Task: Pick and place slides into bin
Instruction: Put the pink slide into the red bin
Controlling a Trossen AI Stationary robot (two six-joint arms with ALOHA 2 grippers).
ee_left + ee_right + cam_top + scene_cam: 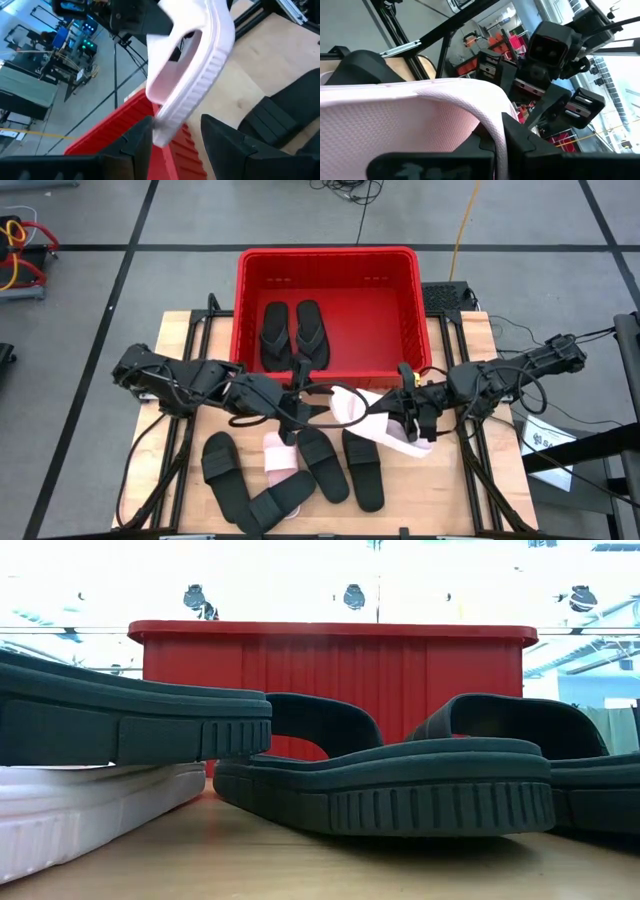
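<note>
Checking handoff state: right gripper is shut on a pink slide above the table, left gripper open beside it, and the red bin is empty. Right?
Not quite. The red bin is not empty: the high view shows a pair of black flip-flops in it. The rest holds: right gripper shut on the pink slide, left gripper open beside it.

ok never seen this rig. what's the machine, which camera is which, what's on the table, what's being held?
Two dark robot arms work at a wooden table. One picture looks straight down from above, one sits at table height, and one camera rides on each wrist.

The right gripper is shut on a pink slide, lifted just in front of the red bin. The left gripper is open, its fingers either side of that slide's far end.

Two black flip-flops lie in the bin. On the table: four black slides and a second pink slide, partly under them.
</note>
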